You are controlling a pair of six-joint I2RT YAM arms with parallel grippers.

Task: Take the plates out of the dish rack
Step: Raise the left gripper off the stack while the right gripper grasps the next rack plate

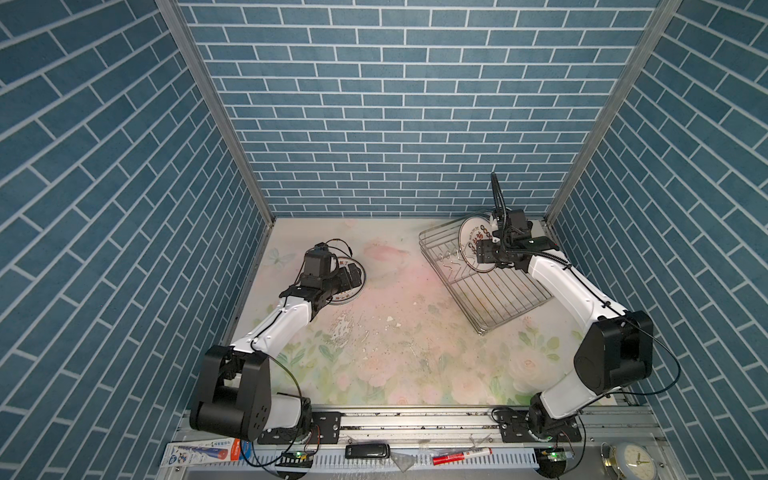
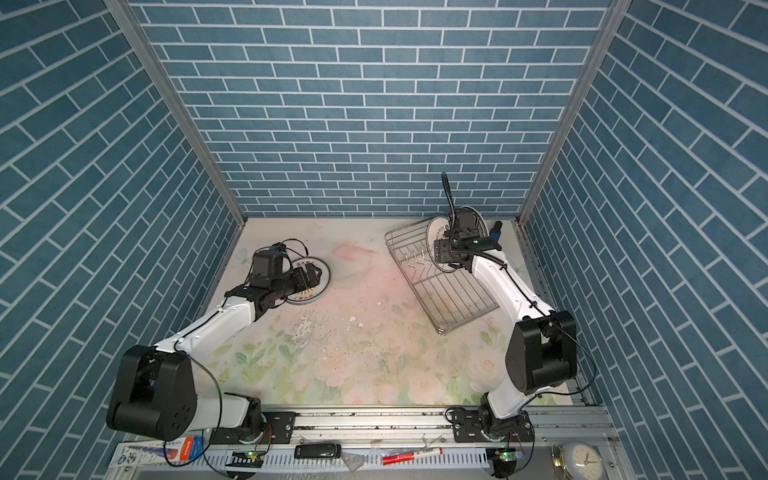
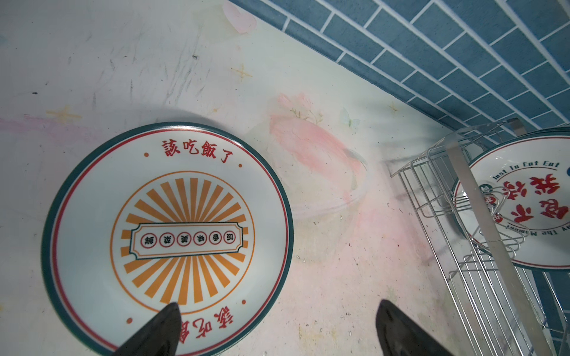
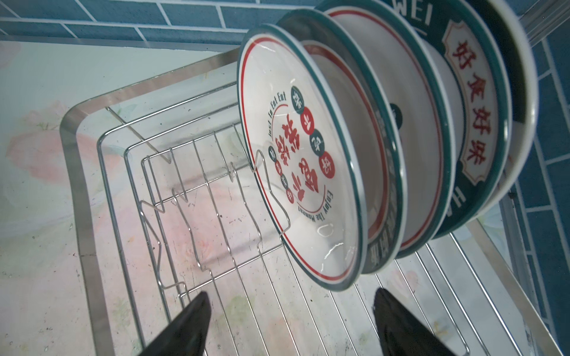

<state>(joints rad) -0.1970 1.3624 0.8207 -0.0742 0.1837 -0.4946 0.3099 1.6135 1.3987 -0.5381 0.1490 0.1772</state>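
Right tool [image 4: 290,292] is hovering inside the dish rack [image 4: 75,197], jaws spread wide and empty. Front plate [image 4: 296,160] is standing on edge just ahead, its near rim facing the gap.

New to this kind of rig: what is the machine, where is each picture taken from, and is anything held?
A left arm and a right arm, each ending in a two-fingered gripper, stand at a flowery table. Both top views look down on everything; each wrist view looks past one gripper's fingertips. The left gripper is open above a sunburst plate lying flat on the table. The right gripper is open over the dish rack, facing the plates standing on edge. Nothing is held.
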